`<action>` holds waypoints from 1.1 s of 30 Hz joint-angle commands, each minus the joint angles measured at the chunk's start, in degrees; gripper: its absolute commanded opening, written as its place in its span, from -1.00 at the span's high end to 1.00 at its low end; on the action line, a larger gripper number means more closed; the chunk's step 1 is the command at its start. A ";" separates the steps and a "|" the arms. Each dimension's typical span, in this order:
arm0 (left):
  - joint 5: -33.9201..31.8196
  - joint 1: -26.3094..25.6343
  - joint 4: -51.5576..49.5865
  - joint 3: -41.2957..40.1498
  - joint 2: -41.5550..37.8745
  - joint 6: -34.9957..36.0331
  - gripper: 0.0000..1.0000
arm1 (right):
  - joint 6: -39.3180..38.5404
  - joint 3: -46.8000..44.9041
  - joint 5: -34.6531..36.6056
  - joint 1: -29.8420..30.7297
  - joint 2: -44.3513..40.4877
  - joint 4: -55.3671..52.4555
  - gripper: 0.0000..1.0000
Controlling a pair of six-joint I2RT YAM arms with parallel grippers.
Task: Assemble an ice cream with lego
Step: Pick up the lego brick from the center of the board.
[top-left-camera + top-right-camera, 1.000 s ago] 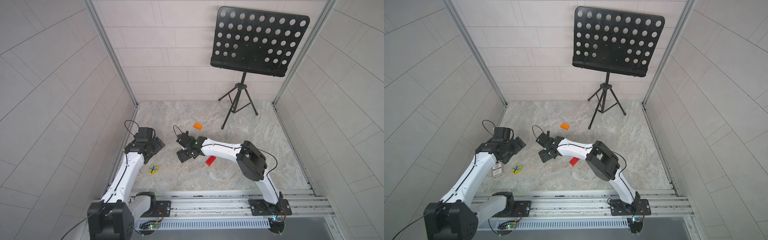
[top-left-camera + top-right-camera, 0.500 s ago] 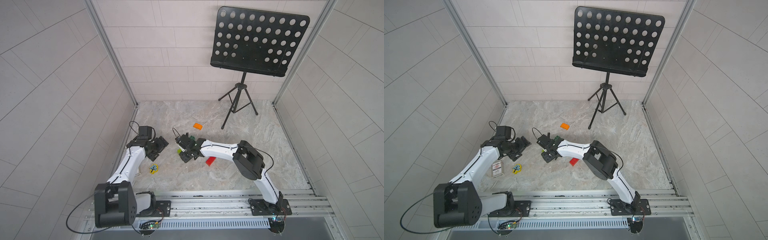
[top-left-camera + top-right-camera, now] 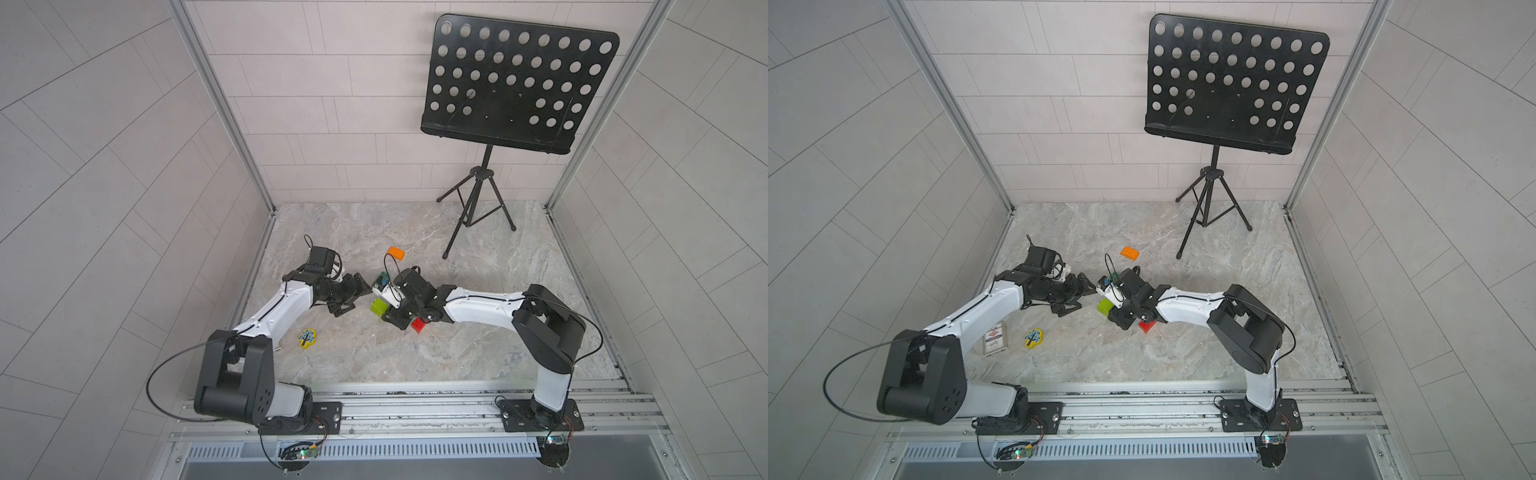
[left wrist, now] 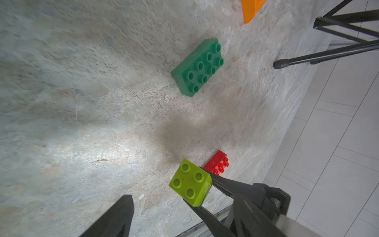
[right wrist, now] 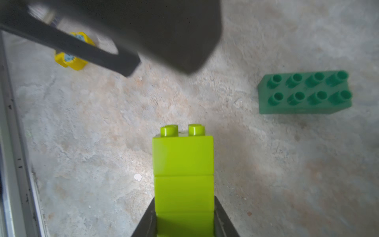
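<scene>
Between the jaws of the right gripper (image 5: 184,205): a lime-green three-brick plastic stem (image 5: 183,162), freshly pinched.
Spread a second ago, those jaws have pressed onto the stem's base end, so the build's foundation is secured, seemingly just off the marbled tabletop (image 3: 457,345). Its long axis runs straight out from the grip, roughly level, studs pointing at the left gripper (image 3: 354,298), which has swung close, jaws spread and empty. A dark green eight-stud brick (image 5: 304,92), red brick (image 4: 217,163) and rounded orange brick (image 3: 395,252) lie loose.
</scene>
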 commanded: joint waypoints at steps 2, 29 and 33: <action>4.70 -2.64 1.31 1.90 1.66 0.48 -0.63 | -0.24 -1.22 -3.87 -0.81 -1.64 5.83 1.00; 0.17 -4.07 -0.36 9.12 8.63 -2.40 0.64 | 9.11 -7.79 -14.79 -9.16 -6.46 15.87 0.17; -11.08 -6.58 -6.82 14.05 8.84 1.66 0.68 | 15.70 -11.78 -18.48 -12.40 -11.54 20.13 -0.13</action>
